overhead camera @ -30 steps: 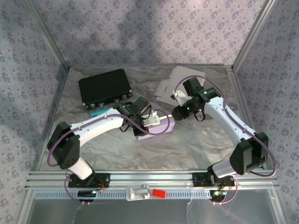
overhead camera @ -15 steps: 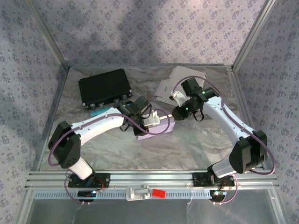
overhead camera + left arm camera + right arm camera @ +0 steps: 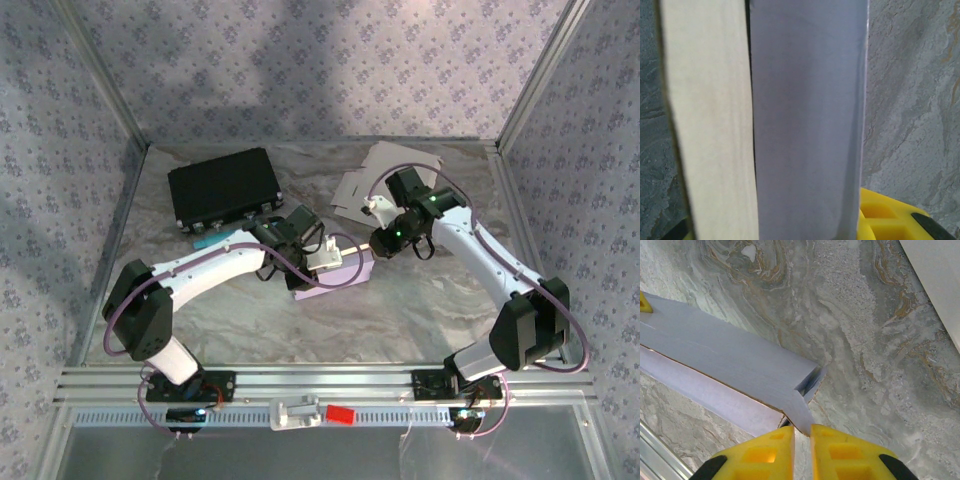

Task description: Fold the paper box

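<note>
The lavender paper box (image 3: pixel 345 272) lies on its side mid-table. My left gripper (image 3: pixel 303 262) is shut on its left end. In the left wrist view the box's lavender face (image 3: pixel 805 115) and a beige cardboard side (image 3: pixel 710 125) stand close before the camera, with one yellow finger (image 3: pixel 885 215) beside them. My right gripper (image 3: pixel 374 247) is at the box's right end. Seen from the right wrist, the box (image 3: pixel 715 350) runs off to the left and its end flap (image 3: pixel 801 412) pokes between the gripper's (image 3: pixel 802 432) yellow fingers (image 3: pixel 765 452), which are closing on the flap's tip.
A black case (image 3: pixel 222 188) sits at the back left, with a teal item (image 3: pixel 210 241) in front of it. Flat white cardboard blanks (image 3: pixel 385 168) lie at the back centre; one blank's edge (image 3: pixel 940 280) is near the right gripper. Patterned walls enclose the marble table (image 3: pixel 420 300).
The right gripper's fingers have drawn together around the box's end flap. The right arm has edged slightly. The left arm and the box have stayed put.
</note>
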